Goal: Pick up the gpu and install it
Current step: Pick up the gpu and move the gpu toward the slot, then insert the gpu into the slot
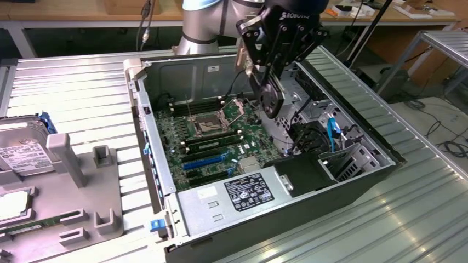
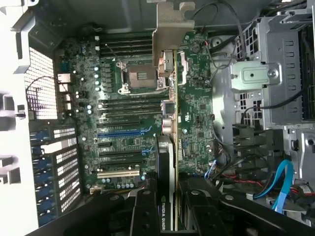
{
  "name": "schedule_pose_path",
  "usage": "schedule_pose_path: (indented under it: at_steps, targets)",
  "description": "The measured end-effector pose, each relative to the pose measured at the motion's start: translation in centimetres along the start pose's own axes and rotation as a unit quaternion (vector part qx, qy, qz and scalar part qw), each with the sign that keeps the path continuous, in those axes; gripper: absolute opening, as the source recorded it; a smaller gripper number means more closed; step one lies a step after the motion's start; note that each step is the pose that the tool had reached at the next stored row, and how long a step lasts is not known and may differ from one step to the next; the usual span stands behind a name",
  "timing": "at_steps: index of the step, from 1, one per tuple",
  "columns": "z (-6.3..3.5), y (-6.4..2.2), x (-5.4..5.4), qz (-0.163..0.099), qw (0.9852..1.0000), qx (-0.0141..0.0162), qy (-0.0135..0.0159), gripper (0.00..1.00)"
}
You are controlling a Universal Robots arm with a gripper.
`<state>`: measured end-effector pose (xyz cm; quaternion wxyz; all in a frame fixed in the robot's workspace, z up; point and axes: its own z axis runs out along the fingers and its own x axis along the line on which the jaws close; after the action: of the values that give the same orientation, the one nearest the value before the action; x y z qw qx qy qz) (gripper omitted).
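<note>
Clamping the gpu (image 1: 271,102) by its upper edge, the tool (image 1: 264,81) held it edge-down over the open computer case (image 1: 157,164), above the motherboard (image 1: 219,131) toward the case's far end. The card looked light, stiff and fragile, best gripped on bare board edges, clear of its fan. Under the case lay a ribbed metal surface (image 1: 409,219), with a grey parts tray (image 1: 80,186) at its edge on the exterior view's left. Workbenches (image 1: 73,16) stood beyond.
</note>
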<state>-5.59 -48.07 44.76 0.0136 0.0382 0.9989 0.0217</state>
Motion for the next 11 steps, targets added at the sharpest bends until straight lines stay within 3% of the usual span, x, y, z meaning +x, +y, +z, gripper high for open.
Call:
schedule_pose_path:
  at_steps: [3,11]
  targets:
    - [0.03,0.07,-0.93,0.0,1.0,0.0,0.0,0.27]
    - [0.03,0.08,-1.04,0.0,1.0,0.0,0.0,0.27]
